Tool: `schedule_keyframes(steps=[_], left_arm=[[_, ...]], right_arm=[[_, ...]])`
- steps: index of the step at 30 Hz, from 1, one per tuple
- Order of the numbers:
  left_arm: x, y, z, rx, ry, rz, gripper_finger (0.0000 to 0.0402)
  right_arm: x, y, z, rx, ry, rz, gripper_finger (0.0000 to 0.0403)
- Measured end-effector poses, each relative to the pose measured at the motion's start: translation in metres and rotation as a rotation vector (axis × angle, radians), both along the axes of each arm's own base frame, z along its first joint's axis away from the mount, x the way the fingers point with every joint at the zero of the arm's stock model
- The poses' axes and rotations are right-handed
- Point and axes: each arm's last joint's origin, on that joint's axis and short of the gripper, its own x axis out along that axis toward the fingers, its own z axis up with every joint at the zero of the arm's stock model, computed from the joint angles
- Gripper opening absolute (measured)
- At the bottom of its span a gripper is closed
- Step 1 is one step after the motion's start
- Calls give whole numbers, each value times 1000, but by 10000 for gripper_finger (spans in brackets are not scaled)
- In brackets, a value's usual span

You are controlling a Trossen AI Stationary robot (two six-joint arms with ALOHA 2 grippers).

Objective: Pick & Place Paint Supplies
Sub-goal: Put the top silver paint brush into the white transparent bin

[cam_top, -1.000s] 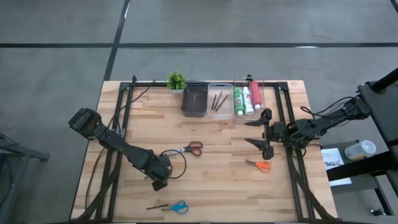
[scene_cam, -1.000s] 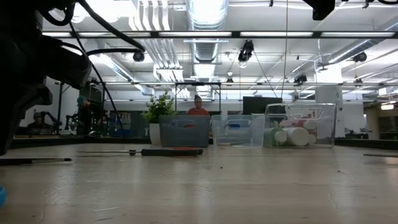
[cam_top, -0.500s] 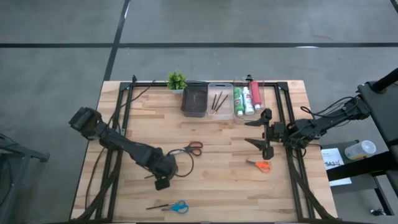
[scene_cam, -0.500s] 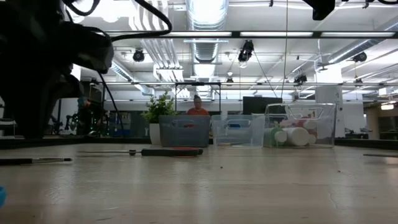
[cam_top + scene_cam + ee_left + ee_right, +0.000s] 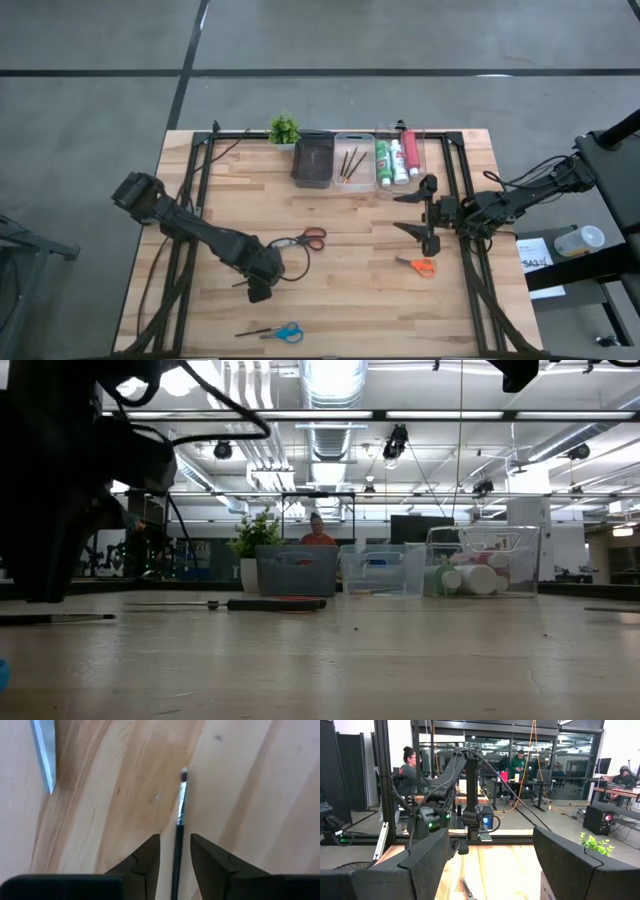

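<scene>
Straddling a thin brush (image 5: 179, 827) on the table (image 5: 350, 300), my left gripper (image 5: 175, 851) is parted, ungrasped; my right gripper (image 5: 420, 212) waits wide open

— What sits along the far edge of the wooden desk (image 5: 340, 310)?
— A small green potted plant (image 5: 284, 129), then a dark bin (image 5: 312, 161) just beside it and two clear bins (image 5: 354, 160).
— And beyond?
— A person in red (image 5: 318, 532), far off.
</scene>
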Motion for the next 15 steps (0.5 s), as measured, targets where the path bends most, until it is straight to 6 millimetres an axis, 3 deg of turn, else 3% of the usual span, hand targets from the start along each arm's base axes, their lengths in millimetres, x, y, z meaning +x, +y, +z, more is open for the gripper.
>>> schedule_keyframes(steps=[15], left_arm=[[4,-2,-21,23,63,9,117]], right_arm=[[0,0,0,0,0,0,288]])
